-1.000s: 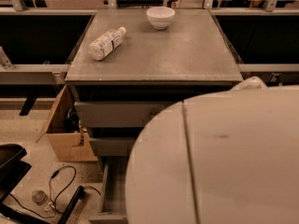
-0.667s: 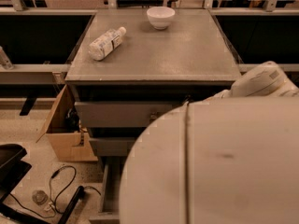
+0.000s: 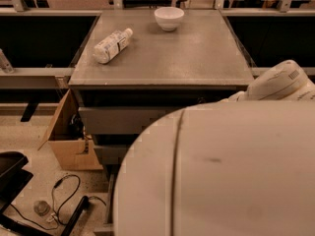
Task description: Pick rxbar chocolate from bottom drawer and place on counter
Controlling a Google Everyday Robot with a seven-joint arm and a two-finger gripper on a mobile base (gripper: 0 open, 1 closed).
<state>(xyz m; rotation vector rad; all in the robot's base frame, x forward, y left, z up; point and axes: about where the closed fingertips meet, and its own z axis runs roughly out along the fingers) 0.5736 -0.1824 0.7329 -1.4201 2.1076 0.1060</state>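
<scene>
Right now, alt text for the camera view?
The robot's white arm fills the lower right, hiding much of the drawers; the gripper is not in view. On the counter: a bottle on its side and a white bowl. No rxbar visible.

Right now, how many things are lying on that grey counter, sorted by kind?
Bottle: 1
Bowl: 1
Total on the counter: 2
The gripper is not in view; only the white arm shows, filling the lower right.
</scene>
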